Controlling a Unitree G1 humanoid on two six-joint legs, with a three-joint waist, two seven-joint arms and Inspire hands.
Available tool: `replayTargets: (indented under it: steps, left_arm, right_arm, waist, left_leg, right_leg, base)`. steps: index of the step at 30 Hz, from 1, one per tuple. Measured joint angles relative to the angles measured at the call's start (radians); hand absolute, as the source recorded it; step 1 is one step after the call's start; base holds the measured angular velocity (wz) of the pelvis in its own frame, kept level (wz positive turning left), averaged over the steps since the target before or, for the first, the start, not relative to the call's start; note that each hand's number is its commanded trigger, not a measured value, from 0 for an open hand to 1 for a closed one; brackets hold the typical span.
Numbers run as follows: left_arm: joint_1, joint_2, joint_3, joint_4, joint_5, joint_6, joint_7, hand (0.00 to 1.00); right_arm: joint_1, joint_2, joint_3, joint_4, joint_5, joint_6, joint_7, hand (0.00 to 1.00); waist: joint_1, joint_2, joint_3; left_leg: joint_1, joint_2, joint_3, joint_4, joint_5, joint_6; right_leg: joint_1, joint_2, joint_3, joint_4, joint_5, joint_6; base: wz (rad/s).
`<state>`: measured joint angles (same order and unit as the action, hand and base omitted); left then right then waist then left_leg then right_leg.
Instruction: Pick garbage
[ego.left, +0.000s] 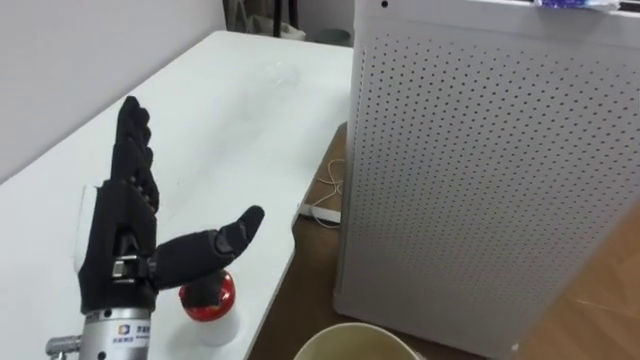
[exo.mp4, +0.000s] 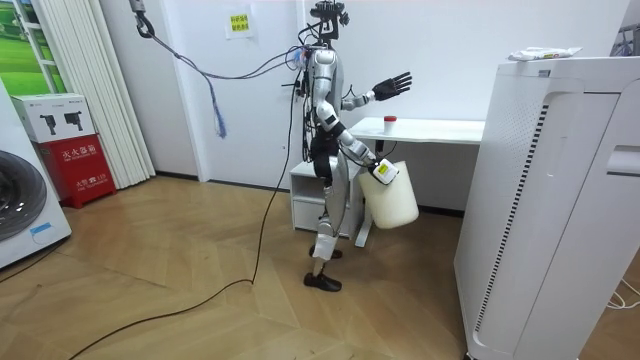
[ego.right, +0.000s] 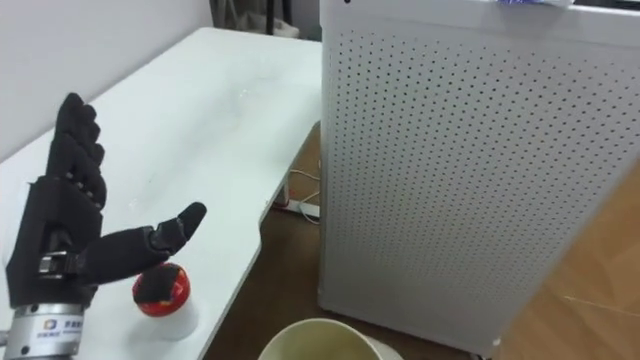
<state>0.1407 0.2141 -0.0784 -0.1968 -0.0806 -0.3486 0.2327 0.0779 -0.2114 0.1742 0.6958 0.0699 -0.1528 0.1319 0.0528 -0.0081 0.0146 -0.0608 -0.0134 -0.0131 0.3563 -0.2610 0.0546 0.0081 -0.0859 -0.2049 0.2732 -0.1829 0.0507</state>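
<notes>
Left hand (exo.mp4: 392, 84), fingers spread, above the white table (exo.mp4: 440, 130)

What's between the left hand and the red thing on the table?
Nothing. The room view shows the open left hand above the red thing on the table, only air between them.

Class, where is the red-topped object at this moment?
Lower left in the left eye view, the red-topped object sits on the white table near its edge, just under the open left hand's thumb.

White table (ego.left: 230, 110), perforated cabinet (ego.left: 480, 170), wood floor (exo.mp4: 150, 270)
</notes>
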Motion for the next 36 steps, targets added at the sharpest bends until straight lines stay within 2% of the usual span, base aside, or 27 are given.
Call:
replayTargets:
  steps: [11, 17, 19, 21, 27, 31, 36]
  left_arm:
    - [0.019, 0.000, -0.003, 0.000, 0.032, 0.000, -0.011, 0.00]
    - [0.037, 0.002, -0.002, 0.000, 0.032, 0.000, -0.061, 0.00]
    - [0.051, 0.002, -0.002, 0.000, 0.032, 0.000, -0.071, 0.00]
    - [0.052, 0.002, -0.001, -0.001, 0.032, 0.000, -0.071, 0.00]
    - [0.057, 0.003, -0.001, -0.001, 0.032, 0.000, -0.075, 0.00]
    - [0.061, 0.010, -0.001, 0.000, 0.024, 0.000, -0.096, 0.00]
    - [0.084, 0.014, -0.002, 0.001, 0.026, 0.000, -0.096, 0.00]
  right_arm:
    - [0.003, 0.000, 0.003, 0.008, -0.011, 0.000, 0.006, 1.00]
    - [0.007, -0.002, 0.002, 0.008, -0.011, 0.000, 0.036, 1.00]
    - [0.007, -0.003, 0.002, 0.008, -0.011, 0.000, 0.045, 1.00]
    - [0.007, -0.002, 0.002, 0.008, -0.011, 0.000, 0.052, 1.00]
    - [0.019, 0.000, 0.003, 0.009, -0.013, 0.000, 0.064, 1.00]
    - [0.017, 0.000, 0.002, 0.045, -0.012, -0.001, 0.066, 1.00]
    - [0.007, 0.003, 0.003, 0.074, -0.025, 0.000, 0.058, 1.00]
  waist:
    - [0.015, -0.003, 0.0011]
    - [0.032, 0.001, -0.0015]
    - [0.034, 0.006, -0.0064]
    - [0.035, 0.009, -0.0077]
    - [0.039, 0.009, -0.0075]
    - [0.032, 0.003, -0.0054]
    - [0.040, -0.002, -0.0019]
  left_leg:
    - [-0.001, 0.000, -0.005, -0.021, 0.003, -0.005]
    - [0.016, -0.002, -0.018, -0.022, 0.003, -0.006]
    - [0.021, -0.004, -0.021, -0.029, 0.003, -0.006]
    - [0.021, -0.005, -0.023, -0.029, 0.004, -0.006]
    - [0.018, -0.007, -0.033, -0.037, 0.004, -0.006]
    - [0.019, -0.019, -0.070, -0.049, 0.016, -0.006]
    - [0.010, -0.022, -0.097, -0.054, 0.023, -0.011]
  right_leg:
    - [0.003, -0.001, -0.051, -0.023, 0.001, -0.003]
    - [0.035, -0.001, -0.073, -0.047, 0.001, -0.003]
    - [0.045, -0.002, -0.077, -0.054, 0.001, -0.003]
    - [0.046, -0.003, -0.084, -0.054, 0.001, -0.003]
    - [0.048, -0.005, -0.093, -0.054, 0.001, -0.003]
    - [0.059, -0.009, -0.100, -0.053, -0.001, -0.001]
    - [0.060, -0.007, -0.108, -0.055, -0.001, -0.001]
  base:
    - [0.04]
    - [0.09]
    - [0.06]
    - [0.06]
    - [0.04]
    - [0.25]
    - [0.19]
